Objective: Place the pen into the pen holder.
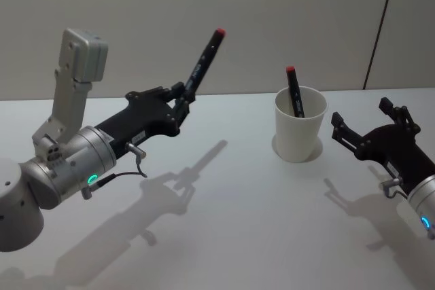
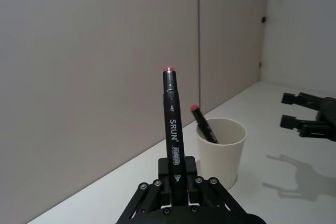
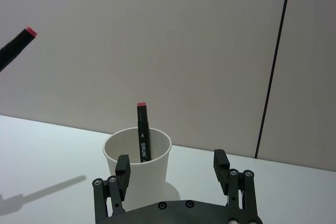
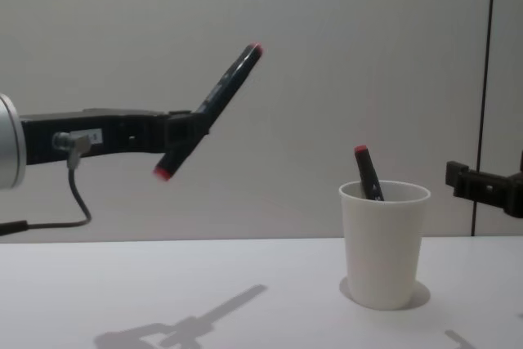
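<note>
Left claw (image 1: 180, 103) is pinching the tilted pen (image 1: 202, 61); we are aiming to stand it upright over the pen holder (image 1: 299, 134), dodging the 1 marker (image 1: 294, 89) inside. Right claw (image 1: 362, 114) is hovering spread alongside.

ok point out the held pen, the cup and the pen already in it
held pen (image 1: 202, 59), head view, middle of its barrel
paper cup (image 1: 299, 137), head view, front wall
pen in the cup (image 1: 293, 83), head view, upper barrel

Matt white paper pen holder (image 1: 300, 137), glossy black plastic pen (image 1: 202, 62), matt black left claw (image 1: 179, 102), smooth white table (image 1: 272, 236).
</note>
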`<move>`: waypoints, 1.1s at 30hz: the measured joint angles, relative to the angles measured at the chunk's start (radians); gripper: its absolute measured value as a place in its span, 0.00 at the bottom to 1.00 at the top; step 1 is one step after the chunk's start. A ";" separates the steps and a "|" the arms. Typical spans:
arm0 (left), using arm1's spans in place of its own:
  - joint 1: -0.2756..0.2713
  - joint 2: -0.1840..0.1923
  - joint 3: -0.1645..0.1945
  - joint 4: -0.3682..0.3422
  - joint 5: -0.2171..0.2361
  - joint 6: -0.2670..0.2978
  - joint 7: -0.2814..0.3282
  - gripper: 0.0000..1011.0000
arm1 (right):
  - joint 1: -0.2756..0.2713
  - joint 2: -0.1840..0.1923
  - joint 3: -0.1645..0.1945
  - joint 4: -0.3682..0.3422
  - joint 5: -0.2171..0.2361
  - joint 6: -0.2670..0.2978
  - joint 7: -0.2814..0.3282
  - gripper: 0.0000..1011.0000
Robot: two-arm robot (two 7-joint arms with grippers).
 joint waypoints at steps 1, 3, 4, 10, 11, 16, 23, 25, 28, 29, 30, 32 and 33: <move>0.000 -0.001 0.002 0.001 -0.001 -0.008 -0.009 0.17 | 0.000 0.000 0.000 0.000 0.000 0.000 0.000 0.99; 0.001 -0.003 0.006 0.005 -0.005 -0.034 -0.042 0.17 | 0.000 0.000 0.000 0.000 0.000 0.000 0.000 0.99; 0.001 -0.003 0.007 0.006 -0.006 -0.041 -0.051 0.17 | 0.000 0.000 0.000 0.000 0.000 0.000 0.000 0.99; -0.001 -0.010 0.019 0.017 -0.022 -0.099 -0.137 0.17 | 0.000 0.000 0.000 0.000 0.000 0.000 0.000 0.99; -0.001 -0.011 0.020 0.019 -0.024 -0.105 -0.148 0.17 | 0.000 0.000 0.000 0.000 0.000 0.000 0.000 0.99; -0.004 -0.015 0.028 0.027 -0.039 -0.138 -0.212 0.17 | 0.000 0.000 0.000 0.000 0.000 0.000 0.000 0.99; -0.009 -0.020 0.043 0.037 -0.070 -0.176 -0.322 0.17 | 0.000 0.000 0.000 0.000 0.000 0.000 0.000 0.99; -0.009 -0.021 0.046 0.038 -0.076 -0.181 -0.341 0.17 | 0.000 0.000 0.000 0.000 0.000 0.000 0.000 0.99; -0.010 -0.021 0.052 0.039 -0.088 -0.188 -0.380 0.17 | 0.000 0.000 0.000 0.000 0.000 0.000 0.000 0.99; -0.010 -0.021 0.053 0.039 -0.091 -0.190 -0.389 0.17 | 0.000 0.000 0.000 0.000 0.000 0.000 0.000 0.99; -0.010 -0.021 0.056 0.039 -0.096 -0.191 -0.408 0.17 | 0.000 0.000 0.000 0.000 0.000 0.000 0.000 0.99; -0.009 -0.021 0.058 0.039 -0.099 -0.192 -0.422 0.17 | 0.000 0.000 0.000 0.000 0.000 0.000 0.000 0.99; -0.009 -0.020 0.061 0.039 -0.102 -0.192 -0.436 0.17 | 0.000 0.000 0.000 0.000 0.000 0.000 0.000 0.99</move>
